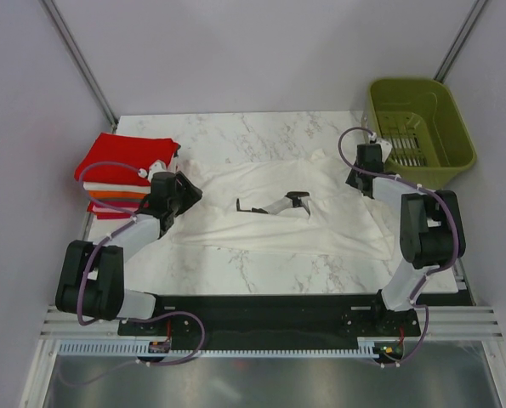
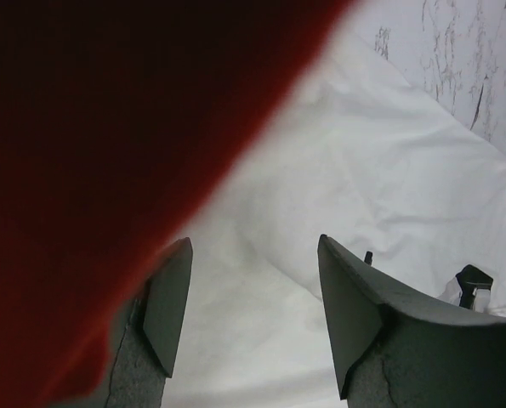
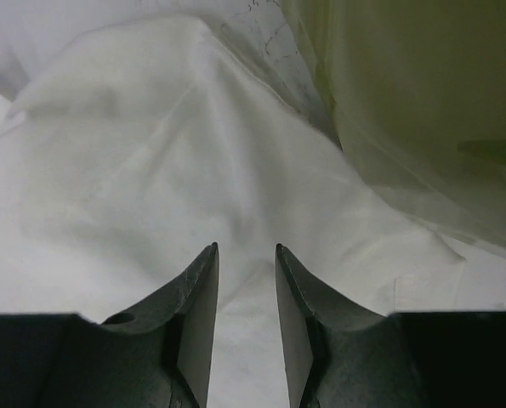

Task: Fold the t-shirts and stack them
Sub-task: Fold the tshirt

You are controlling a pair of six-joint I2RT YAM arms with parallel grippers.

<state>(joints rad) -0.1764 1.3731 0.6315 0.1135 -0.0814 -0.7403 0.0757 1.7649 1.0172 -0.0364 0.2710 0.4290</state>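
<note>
Left gripper (image 2: 253, 255) gapes wide over the large white cloth t-shirt (image 1: 321, 229), likely to pinch its edge. Right gripper (image 3: 246, 255) sits narrow; hold unclear.

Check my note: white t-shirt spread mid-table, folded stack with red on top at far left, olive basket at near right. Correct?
No. The top external view shows the olive basket at the far right, not near right. The white t-shirt spread mid-table and the red-topped folded stack at far left are correct.
</note>
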